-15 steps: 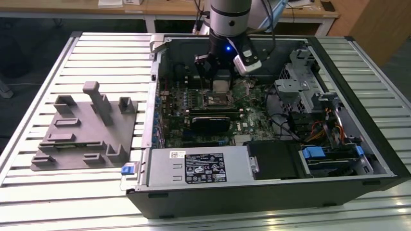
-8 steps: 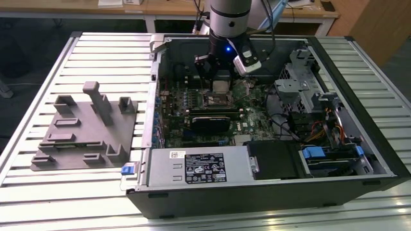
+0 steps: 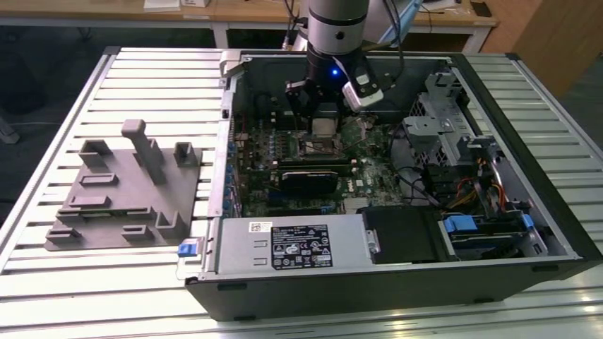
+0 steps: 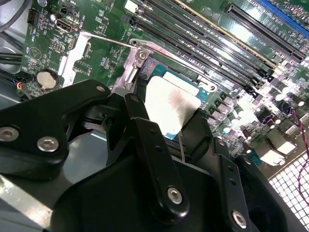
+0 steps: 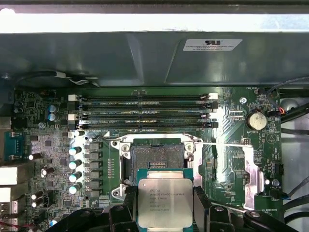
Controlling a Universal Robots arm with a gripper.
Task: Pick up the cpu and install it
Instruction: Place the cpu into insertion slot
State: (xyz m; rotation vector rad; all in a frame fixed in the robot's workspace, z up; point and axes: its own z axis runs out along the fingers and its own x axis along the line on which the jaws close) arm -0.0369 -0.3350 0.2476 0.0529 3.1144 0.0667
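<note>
Arm (image 3: 335, 21): one, silver and black, standing upright over the open computer case (image 3: 377, 296), near the case edge farthest from the exterior camera. Gripper (image 3: 324, 121): black, pointing straight down. Fingers (image 5: 129, 205): two, clamped against opposite sides of the cpu (image 5: 165, 200).

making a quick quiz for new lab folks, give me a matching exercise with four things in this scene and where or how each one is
Things:
1. cpu
2. socket
3. grey fixture plate
4. power supply box

Place or state:
A. on the slatted table, outside the computer case
B. on the motherboard, empty
C. inside the case, white label on top
D. held in the gripper, just off the socket

Pairs: 1-D, 2-B, 3-A, 4-C
</note>
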